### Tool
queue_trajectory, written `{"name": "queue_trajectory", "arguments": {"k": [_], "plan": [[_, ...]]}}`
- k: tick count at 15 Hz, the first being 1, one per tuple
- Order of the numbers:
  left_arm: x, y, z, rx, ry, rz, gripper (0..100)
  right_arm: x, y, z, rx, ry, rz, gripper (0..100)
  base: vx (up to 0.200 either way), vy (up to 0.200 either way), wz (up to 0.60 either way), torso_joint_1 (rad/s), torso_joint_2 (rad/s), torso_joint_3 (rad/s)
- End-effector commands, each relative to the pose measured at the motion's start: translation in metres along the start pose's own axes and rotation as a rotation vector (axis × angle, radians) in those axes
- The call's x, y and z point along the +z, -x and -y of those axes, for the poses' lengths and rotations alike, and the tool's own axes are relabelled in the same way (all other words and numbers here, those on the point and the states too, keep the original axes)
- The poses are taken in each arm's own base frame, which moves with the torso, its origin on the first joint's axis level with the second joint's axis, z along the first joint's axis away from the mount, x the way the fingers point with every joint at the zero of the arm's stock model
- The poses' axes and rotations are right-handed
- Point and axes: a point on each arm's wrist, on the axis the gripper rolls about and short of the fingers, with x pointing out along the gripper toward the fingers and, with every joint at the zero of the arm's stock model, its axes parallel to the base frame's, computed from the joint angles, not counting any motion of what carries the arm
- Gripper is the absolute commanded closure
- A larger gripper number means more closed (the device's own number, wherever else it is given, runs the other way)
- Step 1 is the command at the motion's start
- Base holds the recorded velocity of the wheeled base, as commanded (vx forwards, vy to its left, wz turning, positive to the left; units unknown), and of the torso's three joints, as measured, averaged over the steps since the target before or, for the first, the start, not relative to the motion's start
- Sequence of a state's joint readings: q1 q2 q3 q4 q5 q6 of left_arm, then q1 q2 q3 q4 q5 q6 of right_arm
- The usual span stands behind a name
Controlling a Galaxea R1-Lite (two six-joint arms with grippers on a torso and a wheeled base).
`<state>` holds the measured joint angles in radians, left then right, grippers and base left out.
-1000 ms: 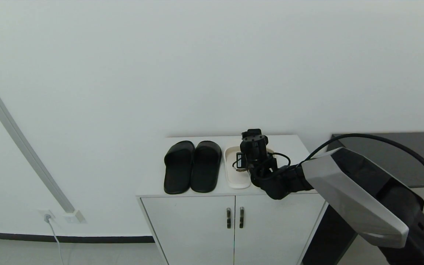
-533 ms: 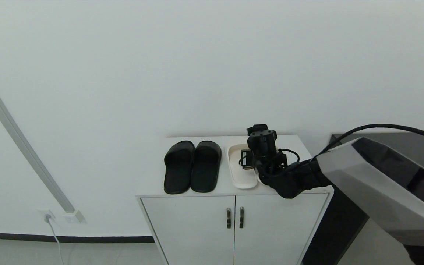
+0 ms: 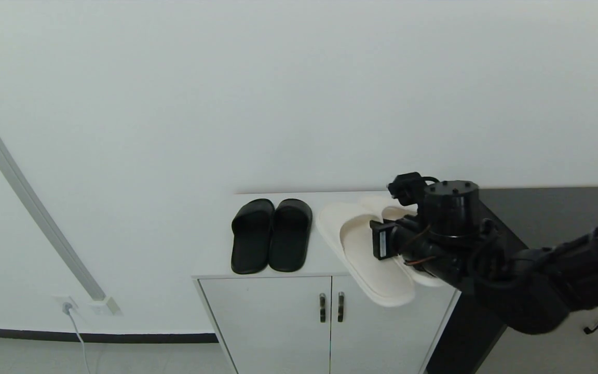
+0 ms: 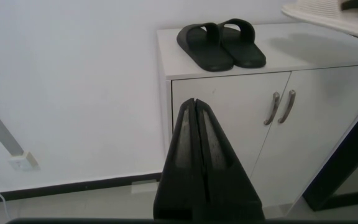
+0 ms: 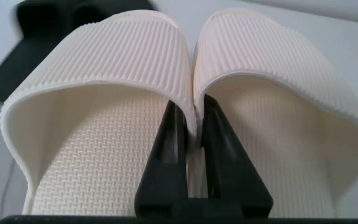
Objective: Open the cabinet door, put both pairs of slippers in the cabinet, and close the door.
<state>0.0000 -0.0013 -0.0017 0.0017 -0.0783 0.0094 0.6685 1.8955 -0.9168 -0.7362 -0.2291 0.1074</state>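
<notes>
Worryingly, our right gripper [image 5: 194, 121] pinches only the white slippers' [image 5: 123, 68] straps between its fingers (left gripper's [image 4: 194, 107] pressed together), so they may slip.

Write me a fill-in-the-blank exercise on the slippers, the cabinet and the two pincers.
1. The black slippers lie on ____ of the cabinet.
2. The cabinet's two doors are ____.
3. The right pincer is shut on ____ white slippers at once.
4. The left pincer is shut and holds ____.

Missing words: top; closed; both; nothing.
</notes>
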Motion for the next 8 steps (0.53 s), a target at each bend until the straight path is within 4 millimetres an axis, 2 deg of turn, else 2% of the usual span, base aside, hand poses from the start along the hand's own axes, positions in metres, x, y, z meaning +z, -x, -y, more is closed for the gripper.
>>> {"name": "queue_trajectory", "arguments": {"k": [1,2,3,8], "plan": [[0.000,0.000,0.000,0.000,-0.001,-0.001,100,0.007,0.069,-0.005,0.141,0.010,0.027,100,0.000,0.000,0.00,0.000,0.00,0.000],[0.000,0.000,0.000,0.000,0.000,-0.001,100,0.003,0.080,-0.005,0.173,0.014,0.015,100,0.000,0.000,0.00,0.000,0.00,0.000],[0.000,0.000,0.000,0.000,0.000,-0.001,100,0.002,0.082,-0.005,0.179,0.016,0.009,100,0.000,0.000,0.00,0.000,0.00,0.000],[0.000,0.000,0.000,0.000,0.000,-0.001,100,-0.004,0.082,-0.011,0.199,0.029,-0.023,100,0.000,0.000,0.00,0.000,0.00,0.000]]}}
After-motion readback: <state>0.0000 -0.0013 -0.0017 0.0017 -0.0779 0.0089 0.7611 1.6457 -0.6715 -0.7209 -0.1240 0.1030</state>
